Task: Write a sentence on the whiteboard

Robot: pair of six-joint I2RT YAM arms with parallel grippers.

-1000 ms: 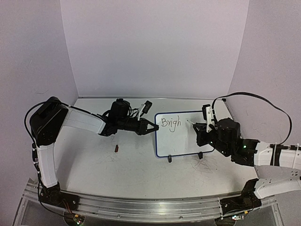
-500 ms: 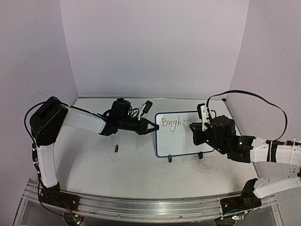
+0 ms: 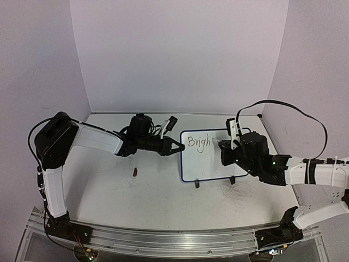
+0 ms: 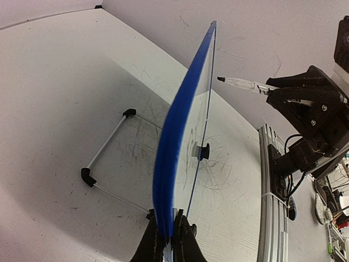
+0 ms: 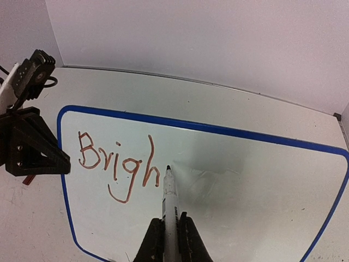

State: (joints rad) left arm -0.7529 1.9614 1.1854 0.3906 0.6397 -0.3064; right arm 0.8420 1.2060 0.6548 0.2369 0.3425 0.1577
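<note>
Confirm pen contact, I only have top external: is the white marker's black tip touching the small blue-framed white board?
Observer: Left wrist view, edge-on: the white marker pen has its tip apparently just off the face of the small blue-framed whiteboard; a thin gap shows.
Operator: Where along the word?
Observer: Right wrist view: the tip sits at the lower right of the h ending the handwritten letters "Brigh".
Operator: Board held?
Observer: Yes, left wrist view shows the left gripper shut on the frame's edge.

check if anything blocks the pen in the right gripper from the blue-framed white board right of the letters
Nothing visible. The right gripper's thin white marker points at bare blue-framed whiteboard beside the handwritten "Brigh", only air between.
</note>
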